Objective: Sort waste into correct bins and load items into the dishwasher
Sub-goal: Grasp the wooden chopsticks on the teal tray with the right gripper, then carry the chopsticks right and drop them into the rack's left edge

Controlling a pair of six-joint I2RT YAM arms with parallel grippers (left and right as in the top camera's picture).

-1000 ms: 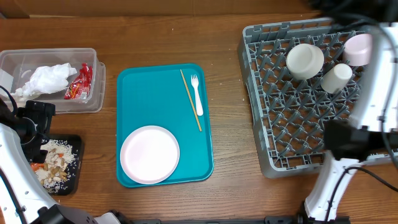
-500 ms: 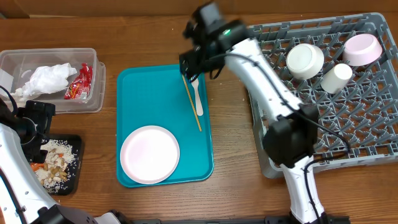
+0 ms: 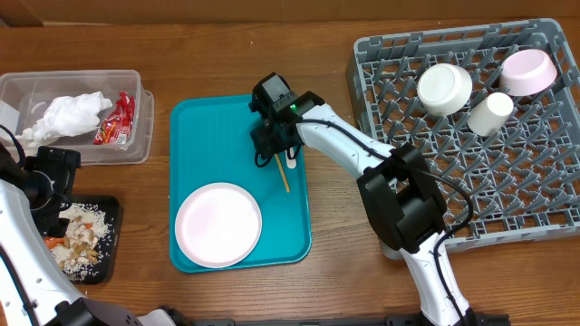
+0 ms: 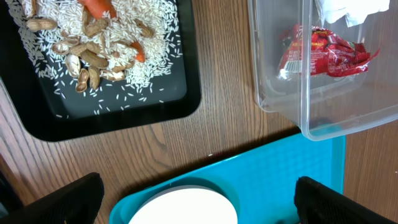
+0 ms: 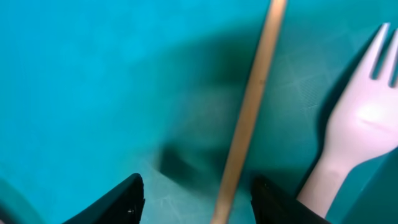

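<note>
A teal tray (image 3: 208,136) holds a white plate (image 3: 217,224), a wooden chopstick (image 3: 284,177) and a white plastic fork (image 3: 291,161). My right gripper (image 3: 270,149) is low over the chopstick and fork, open, with the chopstick (image 5: 249,118) between its fingers (image 5: 199,199) and the fork (image 5: 360,124) just right of them. My left gripper (image 3: 41,186) is open and empty at the table's left, near the black tray. The grey dishwasher rack (image 3: 408,208) stands at the right.
The rack holds a white bowl (image 3: 444,88), a white cup (image 3: 490,113) and a pink bowl (image 3: 528,71). A clear bin (image 3: 127,145) holds a crumpled tissue (image 3: 65,116) and a red wrapper (image 3: 115,120). A black tray (image 3: 109,258) holds rice and peanuts.
My right arm has swung from the rack side across to the tray and come down over the chopstick and fork. The left arm has not moved.
</note>
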